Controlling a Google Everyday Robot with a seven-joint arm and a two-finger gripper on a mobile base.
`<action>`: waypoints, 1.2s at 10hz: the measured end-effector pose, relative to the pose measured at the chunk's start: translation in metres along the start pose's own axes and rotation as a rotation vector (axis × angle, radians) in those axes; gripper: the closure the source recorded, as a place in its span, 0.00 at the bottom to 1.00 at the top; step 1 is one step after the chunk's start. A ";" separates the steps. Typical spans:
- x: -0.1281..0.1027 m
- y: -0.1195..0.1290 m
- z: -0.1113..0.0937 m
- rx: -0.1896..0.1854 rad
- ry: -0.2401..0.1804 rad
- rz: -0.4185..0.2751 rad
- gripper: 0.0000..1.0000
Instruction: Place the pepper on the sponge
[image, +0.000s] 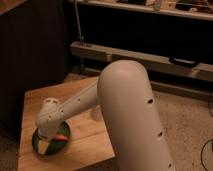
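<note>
Gripper (46, 143): 1 unit, wrist pointing down, low over the green plate (59, 148) on the wooden table (35, 100). Whether it is open, closed or gripping cannot be told, as the wrist housing covers it.
Pepper (62, 137): 1, orange-red, lying on the plate just beside the gripper; whether they touch is unclear.
Sponge: none in view, possibly hidden behind the arm.
Judgement: the gripper sits low here because the pepper lies here.

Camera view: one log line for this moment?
gripper: low over green plate | pepper: on plate beside gripper | sponge: not in view
</note>
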 end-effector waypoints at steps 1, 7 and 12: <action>-0.001 0.001 0.002 -0.003 0.002 -0.009 0.22; -0.008 0.006 0.002 -0.014 0.007 -0.041 0.80; -0.022 -0.003 -0.025 -0.014 -0.006 -0.028 1.00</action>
